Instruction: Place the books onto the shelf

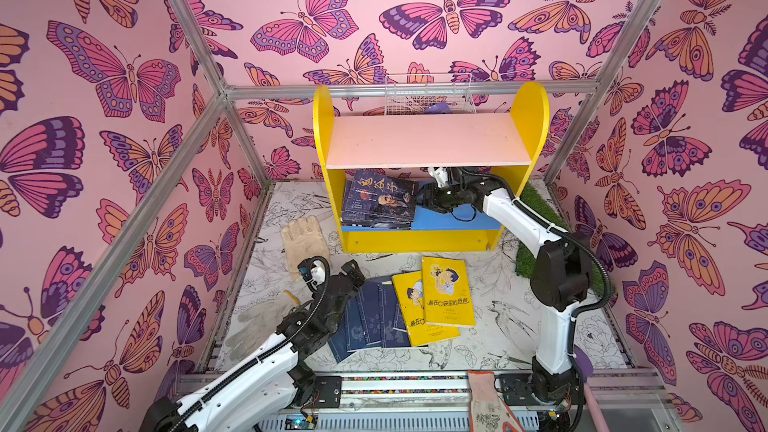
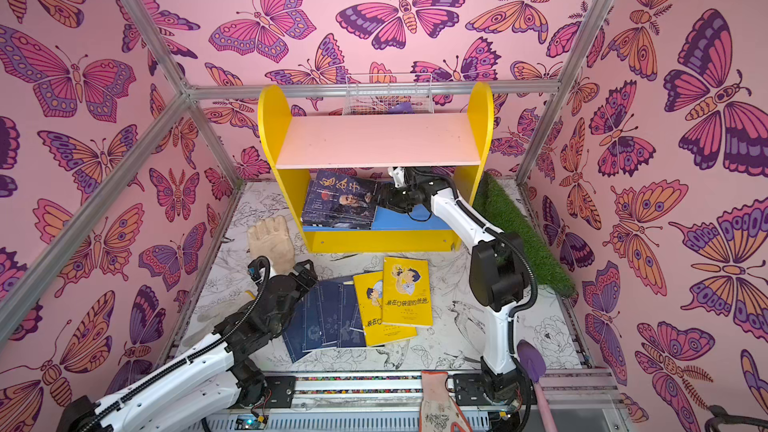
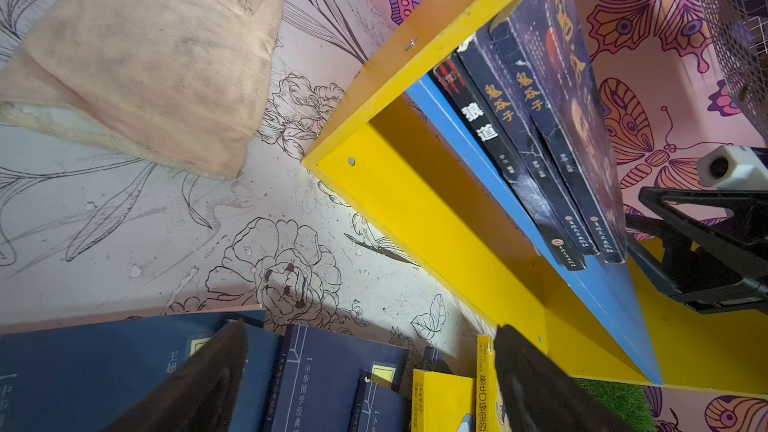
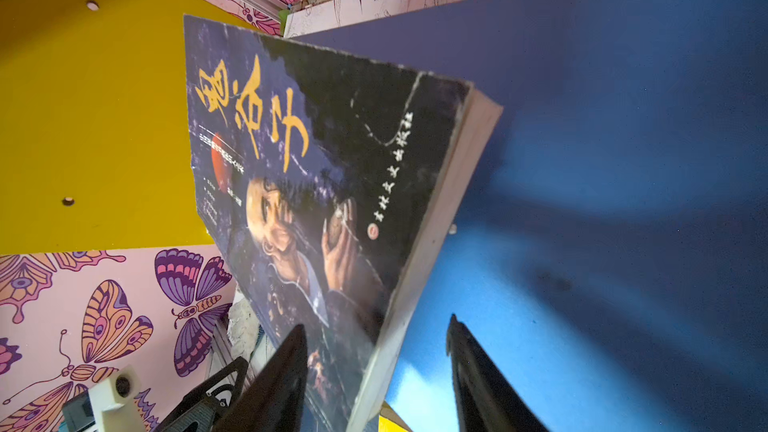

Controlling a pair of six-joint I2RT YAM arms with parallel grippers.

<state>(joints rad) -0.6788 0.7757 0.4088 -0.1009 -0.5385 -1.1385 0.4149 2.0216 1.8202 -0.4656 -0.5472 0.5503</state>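
Observation:
The shelf (image 1: 323, 118) stands at the back with a bare pink upper board and a blue lower board (image 4: 602, 160). Three dark books (image 1: 380, 201) lean against its left panel on the blue board. My right gripper (image 4: 377, 322) reaches in from the right, open. Its jaws straddle the outermost dark book's (image 4: 332, 184) page edge, one finger over the cover and the other apart from the book. On the floor lie several navy books (image 1: 370, 317) and two yellow books (image 1: 446, 290). My left gripper (image 3: 372, 326) hovers open over the navy books (image 3: 328, 376), holding nothing.
A beige glove (image 1: 303, 243) lies left of the shelf and a grey one (image 1: 257, 322) beside my left arm. A white wire basket (image 1: 428, 93) hangs behind the shelf. Green turf (image 1: 540, 209) runs along the right wall. Another glove (image 1: 486, 401) drapes over the front rail.

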